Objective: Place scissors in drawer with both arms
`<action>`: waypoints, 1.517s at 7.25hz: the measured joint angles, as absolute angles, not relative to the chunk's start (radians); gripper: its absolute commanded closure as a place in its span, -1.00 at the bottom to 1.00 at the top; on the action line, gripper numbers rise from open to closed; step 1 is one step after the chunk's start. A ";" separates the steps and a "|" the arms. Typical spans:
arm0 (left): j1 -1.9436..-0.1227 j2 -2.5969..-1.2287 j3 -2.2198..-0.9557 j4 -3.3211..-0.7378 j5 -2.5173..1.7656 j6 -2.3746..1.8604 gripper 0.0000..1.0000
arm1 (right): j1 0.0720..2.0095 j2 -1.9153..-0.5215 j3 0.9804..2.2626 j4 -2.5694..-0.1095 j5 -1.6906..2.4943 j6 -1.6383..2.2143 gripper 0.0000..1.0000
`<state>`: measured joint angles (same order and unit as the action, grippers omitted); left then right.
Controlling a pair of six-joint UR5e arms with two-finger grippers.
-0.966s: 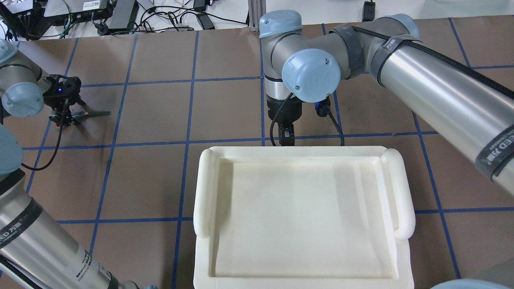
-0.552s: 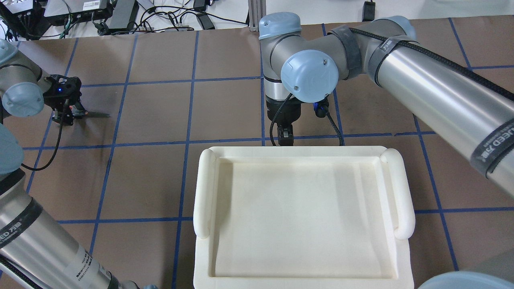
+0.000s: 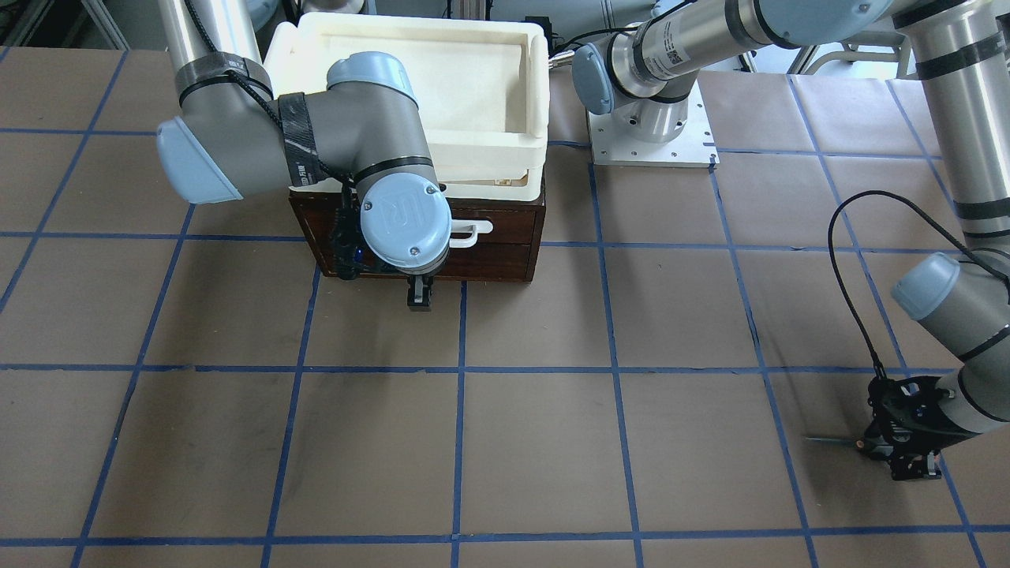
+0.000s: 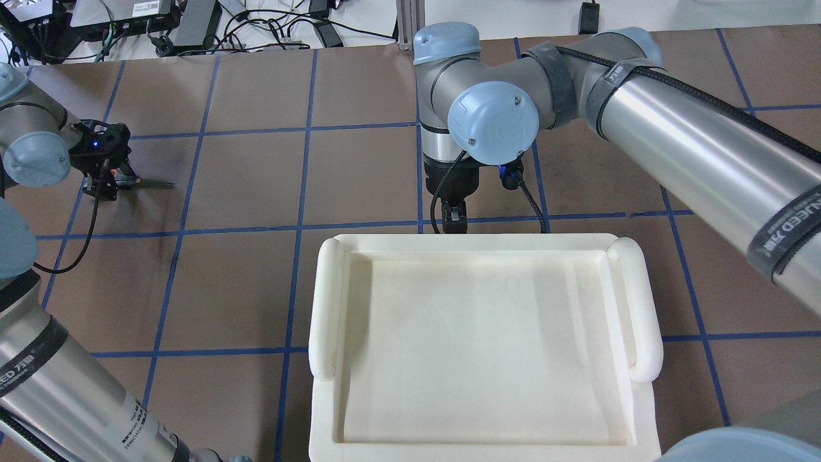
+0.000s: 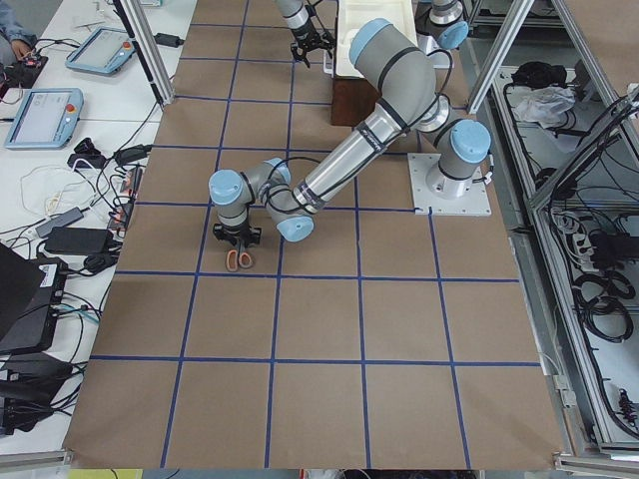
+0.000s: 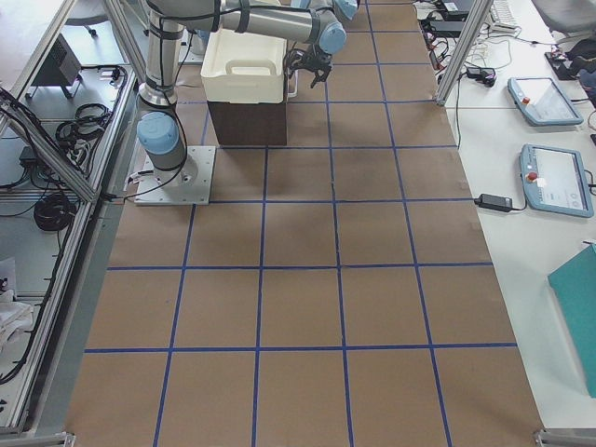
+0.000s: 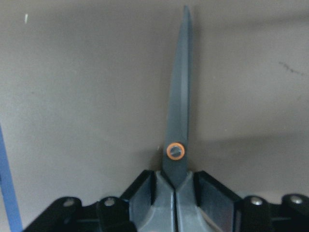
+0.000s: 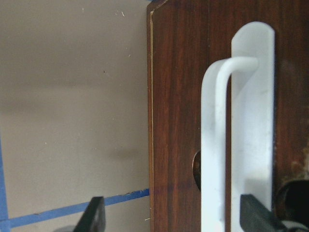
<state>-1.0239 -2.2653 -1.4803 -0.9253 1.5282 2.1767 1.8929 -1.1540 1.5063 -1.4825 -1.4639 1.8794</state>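
Scissors point(image 7: 177, 121) gripped at the table's far left, drawer point(image 8: 174, 96) closed.
The left gripper point(image 7: 176, 188) pinched the scissors just behind the pivot, well apart from the drawer. The right gripper point(image 8: 176, 212) sat with jaws spread either side of the white handle point(image 8: 215, 145), seemingly so 1 arm could open while the other carried.

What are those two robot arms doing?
The left gripper is pinching a pair of scissors near the pivot, far out on the table. The right gripper is open, with its fingers on either side of the white handle of the brown drawer. The drawer looks shut, so the scissors have not gone in yet.
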 measured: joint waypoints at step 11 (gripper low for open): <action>-1.259 -2.044 -1.483 -1.086 1.543 2.054 1.00 | 1.893 -1.112 1.508 -1.529 -1.463 1.871 -1.00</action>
